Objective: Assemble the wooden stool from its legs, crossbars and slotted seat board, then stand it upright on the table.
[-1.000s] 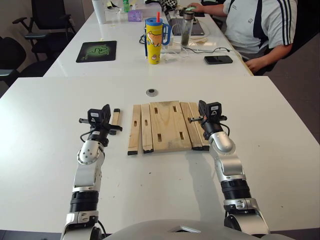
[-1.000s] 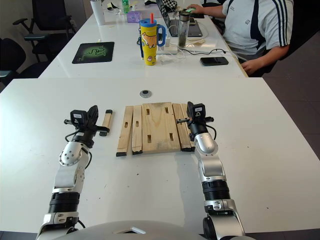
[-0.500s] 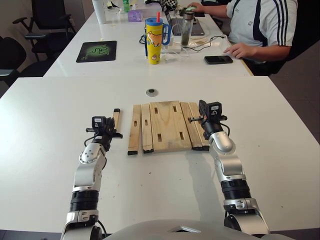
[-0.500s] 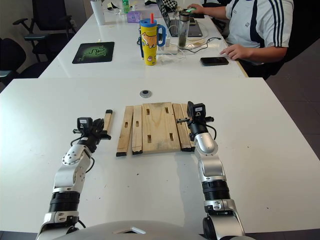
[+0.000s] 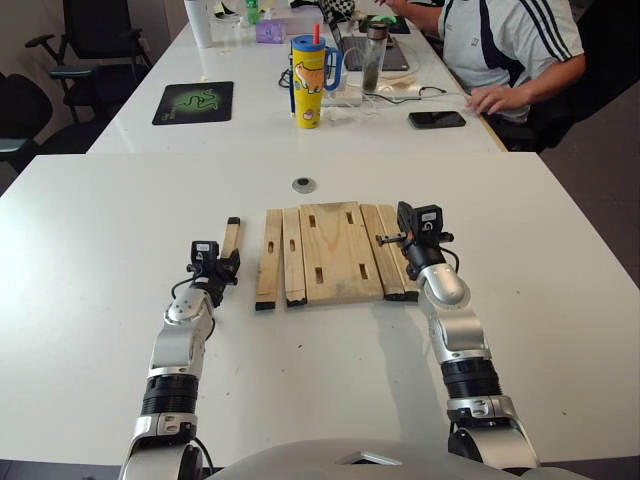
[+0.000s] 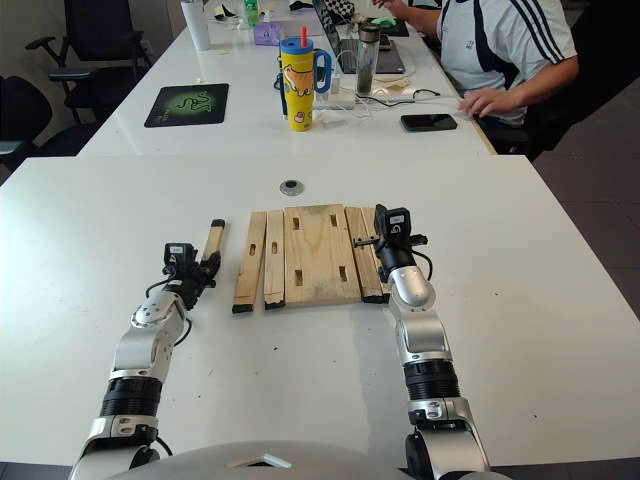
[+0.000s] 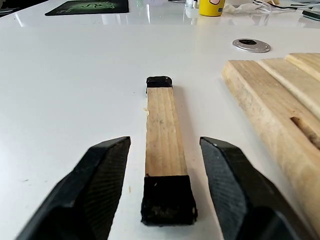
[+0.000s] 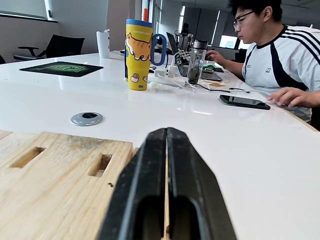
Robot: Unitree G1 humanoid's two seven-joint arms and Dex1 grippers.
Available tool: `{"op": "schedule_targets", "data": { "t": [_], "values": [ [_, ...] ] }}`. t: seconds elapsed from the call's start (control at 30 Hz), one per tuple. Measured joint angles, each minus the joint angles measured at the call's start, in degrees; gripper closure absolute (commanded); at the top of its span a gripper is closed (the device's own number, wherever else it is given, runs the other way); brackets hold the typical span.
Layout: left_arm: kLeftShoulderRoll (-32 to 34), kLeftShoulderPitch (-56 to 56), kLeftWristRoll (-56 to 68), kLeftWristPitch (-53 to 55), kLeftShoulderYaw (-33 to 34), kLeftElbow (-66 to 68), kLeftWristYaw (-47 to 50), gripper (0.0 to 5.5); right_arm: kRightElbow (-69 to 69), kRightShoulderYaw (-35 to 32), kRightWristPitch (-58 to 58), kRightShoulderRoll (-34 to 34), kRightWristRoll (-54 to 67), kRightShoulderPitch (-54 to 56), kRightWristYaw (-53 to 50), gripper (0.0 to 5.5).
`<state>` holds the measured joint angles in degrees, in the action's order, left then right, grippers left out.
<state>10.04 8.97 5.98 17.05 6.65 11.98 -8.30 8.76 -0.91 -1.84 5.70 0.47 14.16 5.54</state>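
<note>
The left gripper (image 5: 222, 268), the nearer arm, lay low on the table (image 5: 120, 230) with fingers spread wide either side of the near black-capped end of the short crossbar (image 7: 161, 125). The crossbar's long axis ran straight away from the wrist, so a short push forward and a close looked like all it needed. The left wrist view showed bare table between each finger and the cap, a gap too small to tell from the head views. Farther right, the right gripper (image 8: 166, 137) rested pressed shut, apparently empty, just beside the slotted seat board (image 5: 340, 250).

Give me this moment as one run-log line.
left claw: open, straddling short bar | right claw: shut, above planks right of seat board | assembly: not started
</note>
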Motion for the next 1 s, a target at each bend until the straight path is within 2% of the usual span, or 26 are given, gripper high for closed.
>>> {"op": "schedule_targets", "data": {
  "t": [0.1,0.4,0.6,0.67,0.83,1.0],
  "values": [
    [0.1,0.2,0.0,0.9,0.1,0.3,0.1,2.96,0.2,0.0,0.1,0.0,0.0,0.2,0.0,5.5],
    [0.3,0.3,-0.4,1.3,-0.7,0.1,0.0,4.17,0.3,0.0,0.2,0.0,0.0,0.5,0.0,5.5],
    [0.4,0.3,-0.6,0.3,-1.1,-0.2,-0.1,4.18,0.3,0.0,0.2,0.0,0.1,0.7,0.2,5.5],
    [0.4,0.3,-0.6,-2.5,-1.0,-1.7,-0.1,4.18,-0.2,-0.3,-1.5,0.0,1.7,1.4,1.6,5.2],
    [0.5,0.7,1.4,-7.8,-1.6,-9.1,-4.4,4.18,-7.4,-3.5,-21.6,-2.6,22.3,5.1,8.8,4.45],
    [0.4,0.9,3.3,-8.6,-5.6,-15.3,-10.0,4.18,-11.6,-9.5,-40.1,-6.0,45.1,7.8,7.2,3.68]
  ]
}}
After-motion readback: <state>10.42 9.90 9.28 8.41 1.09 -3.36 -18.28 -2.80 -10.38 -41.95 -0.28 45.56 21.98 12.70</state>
